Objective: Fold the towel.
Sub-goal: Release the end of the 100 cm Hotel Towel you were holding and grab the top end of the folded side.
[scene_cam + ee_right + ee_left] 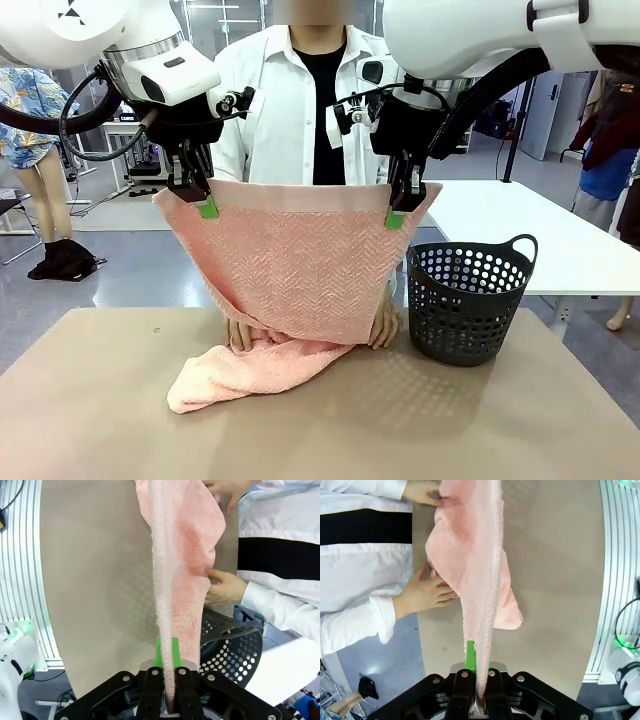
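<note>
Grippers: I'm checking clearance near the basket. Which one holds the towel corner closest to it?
The right gripper, shut on the towel corner nearer the black basket; the left gripper grips the opposite corner, farther away.

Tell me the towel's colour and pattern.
The towel is salmon pink with a woven zigzag texture and a smooth band along its top edge; clearest in the front view.

The left arm (150, 60) and right arm (470, 35) have glossy white rounded shells, with black cables (485, 90) looping near the wrists. The left gripper (207, 207) and right gripper (396, 216) are black with green pads and small silver screws (491, 673). The person (275, 120) wears a white shirt, open over a black top, with long sleeves (370, 625).
</note>
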Robot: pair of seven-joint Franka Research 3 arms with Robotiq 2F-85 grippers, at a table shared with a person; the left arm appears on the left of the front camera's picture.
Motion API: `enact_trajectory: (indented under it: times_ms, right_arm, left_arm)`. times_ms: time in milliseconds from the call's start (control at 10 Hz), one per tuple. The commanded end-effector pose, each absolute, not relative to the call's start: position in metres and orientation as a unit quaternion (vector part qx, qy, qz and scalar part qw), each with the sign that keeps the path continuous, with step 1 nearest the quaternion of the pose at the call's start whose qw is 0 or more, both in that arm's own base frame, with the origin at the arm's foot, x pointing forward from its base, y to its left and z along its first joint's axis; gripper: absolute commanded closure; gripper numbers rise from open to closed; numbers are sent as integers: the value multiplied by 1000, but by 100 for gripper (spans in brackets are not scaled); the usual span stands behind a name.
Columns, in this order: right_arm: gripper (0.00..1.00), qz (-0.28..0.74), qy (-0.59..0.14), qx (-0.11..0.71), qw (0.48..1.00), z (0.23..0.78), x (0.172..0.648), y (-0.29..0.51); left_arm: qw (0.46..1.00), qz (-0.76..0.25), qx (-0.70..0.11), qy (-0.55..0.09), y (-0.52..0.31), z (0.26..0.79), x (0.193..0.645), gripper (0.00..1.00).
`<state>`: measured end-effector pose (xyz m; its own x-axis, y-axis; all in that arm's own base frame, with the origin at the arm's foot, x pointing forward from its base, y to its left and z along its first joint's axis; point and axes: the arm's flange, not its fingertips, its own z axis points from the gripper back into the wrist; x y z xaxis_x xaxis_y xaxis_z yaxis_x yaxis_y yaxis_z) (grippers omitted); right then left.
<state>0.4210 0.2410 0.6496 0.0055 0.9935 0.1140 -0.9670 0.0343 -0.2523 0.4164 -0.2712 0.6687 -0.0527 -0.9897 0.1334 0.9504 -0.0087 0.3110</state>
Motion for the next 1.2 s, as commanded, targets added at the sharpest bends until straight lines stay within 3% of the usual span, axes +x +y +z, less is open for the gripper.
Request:
enact_trajectory:
  times_ms: [0,1100]
  right_arm:
    - [100,695,-130,-55,705,651,420,240]
    - [100,695,-130,-55,705,651,420,240]
  left_arm:
    - [685,-707,61,-161,-271,669,417,100]
    - [685,-707,61,-161,-271,669,417,100]
